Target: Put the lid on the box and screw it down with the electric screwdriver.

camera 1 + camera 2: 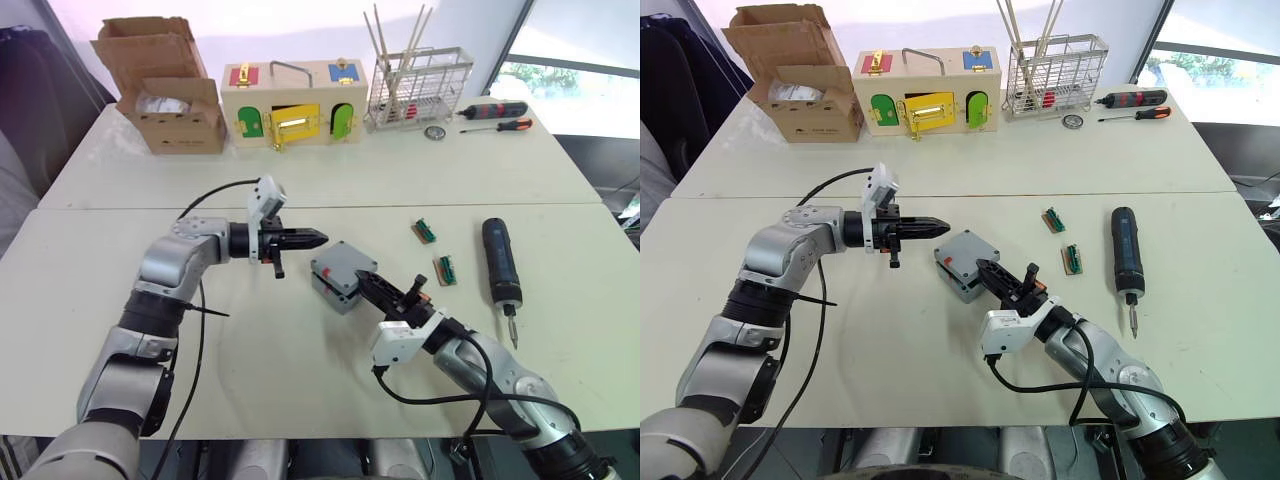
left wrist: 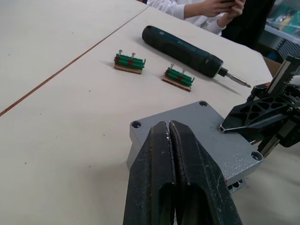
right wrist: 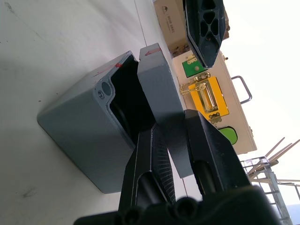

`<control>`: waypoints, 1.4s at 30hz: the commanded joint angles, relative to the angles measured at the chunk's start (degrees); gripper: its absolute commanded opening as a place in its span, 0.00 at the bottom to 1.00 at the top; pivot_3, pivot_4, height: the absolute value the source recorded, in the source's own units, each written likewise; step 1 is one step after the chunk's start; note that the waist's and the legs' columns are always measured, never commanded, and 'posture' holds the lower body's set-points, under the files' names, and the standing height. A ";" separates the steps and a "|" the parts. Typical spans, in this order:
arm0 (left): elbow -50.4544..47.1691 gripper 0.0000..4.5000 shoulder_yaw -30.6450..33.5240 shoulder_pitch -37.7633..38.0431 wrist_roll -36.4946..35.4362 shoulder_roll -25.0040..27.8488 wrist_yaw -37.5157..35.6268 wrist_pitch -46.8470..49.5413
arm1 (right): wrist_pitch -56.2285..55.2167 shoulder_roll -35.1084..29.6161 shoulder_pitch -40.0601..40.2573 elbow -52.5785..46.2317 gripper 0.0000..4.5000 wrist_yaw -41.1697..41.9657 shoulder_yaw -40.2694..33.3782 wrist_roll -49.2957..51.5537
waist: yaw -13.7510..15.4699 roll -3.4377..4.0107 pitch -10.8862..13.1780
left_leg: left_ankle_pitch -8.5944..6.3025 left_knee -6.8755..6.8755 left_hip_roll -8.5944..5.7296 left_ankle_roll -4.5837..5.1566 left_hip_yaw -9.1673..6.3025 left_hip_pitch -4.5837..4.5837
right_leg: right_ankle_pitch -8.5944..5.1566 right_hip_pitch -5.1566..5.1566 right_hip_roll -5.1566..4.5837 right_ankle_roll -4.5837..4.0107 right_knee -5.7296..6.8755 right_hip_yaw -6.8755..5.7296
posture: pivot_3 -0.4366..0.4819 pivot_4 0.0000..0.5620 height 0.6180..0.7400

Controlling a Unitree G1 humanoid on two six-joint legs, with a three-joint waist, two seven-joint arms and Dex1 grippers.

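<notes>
- Your left gripper (image 1: 312,238) hovers pressed together and empty, just left of the box (image 1: 330,292) at mid-table.
- Your right gripper (image 3: 169,140) is clamped on the lid (image 1: 345,264), resting tilted and not seated.
- The electric screwdriver (image 1: 499,265) lies untouched further right; all screwing remains.

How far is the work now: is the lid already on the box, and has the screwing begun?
Not done: the lid is only partly on the box, tilted, with a gap on one side. In hand: the right hand grips the lid's edge and seats it; the left hand hovers shut beside it. Left: seating the lid flat, then screwing; the electric screwdriver lies untouched on the table.
</notes>
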 commanded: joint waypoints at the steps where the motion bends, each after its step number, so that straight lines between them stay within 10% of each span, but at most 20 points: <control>1: -1.85 0.01 1.28 -0.85 -0.44 -0.28 0.14 -0.23 | -0.70 -0.97 1.08 0.57 0.02 1.20 1.49 -0.95 | 0.00 0.00 -0.01 | 0.00 0.00 0.00 0.00 0.00 0.00 | 0.00 0.00 0.00 0.00 0.00 0.00 | 0.48 0.27 0.92; 40: -2.24 0.01 -8.58 2.32 9.47 -0.45 -1.93 -6.66 | -0.55 -1.91 3.67 -0.08 0.02 3.95 3.18 -0.87 | 0.08 0.05 -0.39 | -0.01 -0.01 -0.02 0.01 -0.03 0.10 | 0.00 0.13 0.00 0.00 -0.01 -0.01 | 0.48 0.27 0.92; 42: -2.06 0.00 -10.17 2.92 11.13 0.00 -2.76 -7.78 | -0.34 -1.94 4.07 -0.45 0.26 4.47 2.98 -0.27 | 0.12 0.03 -0.49 | -0.02 -0.02 -0.02 0.03 -0.03 0.13 | 0.00 0.18 0.00 0.00 -0.01 -0.01 | 0.48 0.27 0.92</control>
